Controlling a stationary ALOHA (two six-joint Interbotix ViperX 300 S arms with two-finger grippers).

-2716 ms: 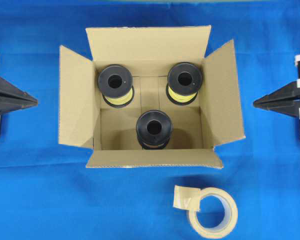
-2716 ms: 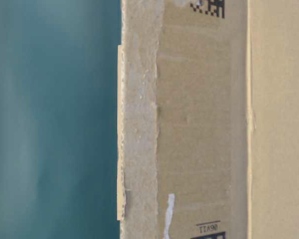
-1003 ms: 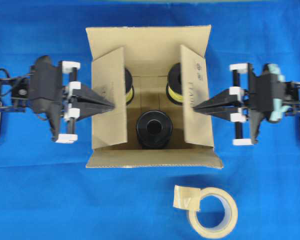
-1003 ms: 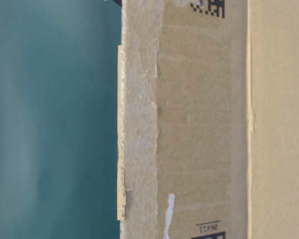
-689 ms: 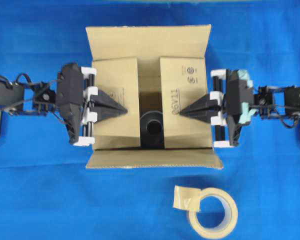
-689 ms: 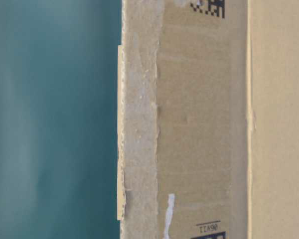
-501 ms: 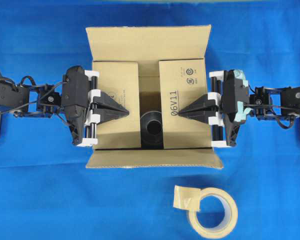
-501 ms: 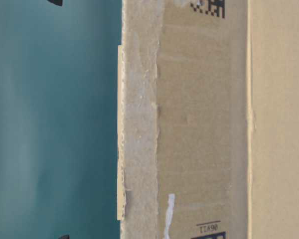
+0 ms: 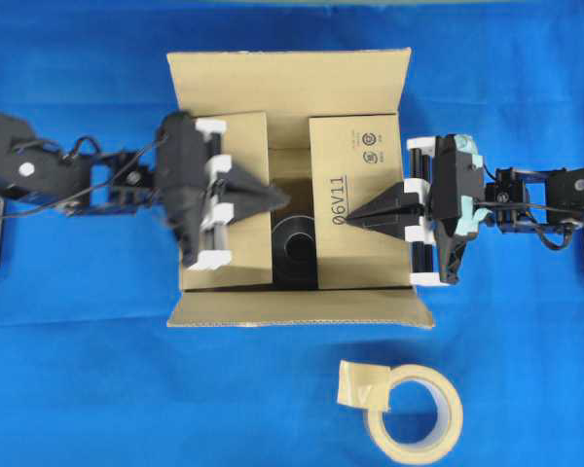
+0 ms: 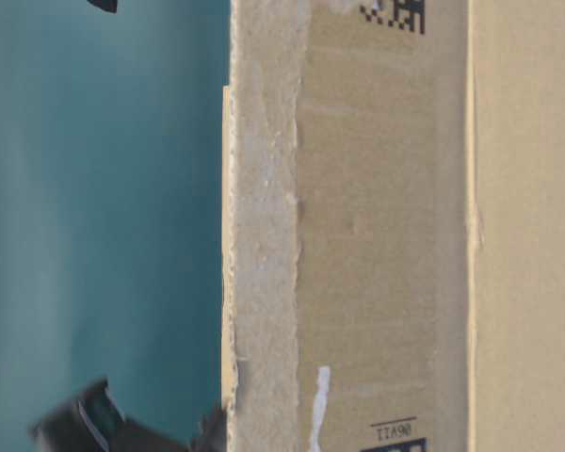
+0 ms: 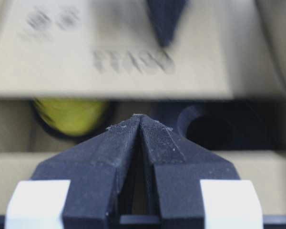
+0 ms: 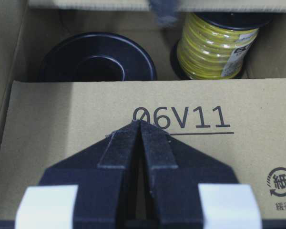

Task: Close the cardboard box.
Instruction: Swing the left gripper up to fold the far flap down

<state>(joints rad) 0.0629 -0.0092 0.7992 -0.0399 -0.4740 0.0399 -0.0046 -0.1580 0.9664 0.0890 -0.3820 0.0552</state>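
I see the cardboard box (image 9: pixel 290 185) in the middle of the blue cloth (image 9: pixel 78 370), its two side flaps folded flat over the opening with a gap between them showing a black spool (image 9: pixel 295 248), while the far and near flaps stand open. My left gripper (image 9: pixel 277 197) has its jaws pressed together, tip over the inner edge of the box's left flap, and my right gripper (image 9: pixel 355 218) rests on the right flap by the "06V11" print, jaws pressed together as well. A tape roll (image 9: pixel 416 413) lies near the box's front right corner
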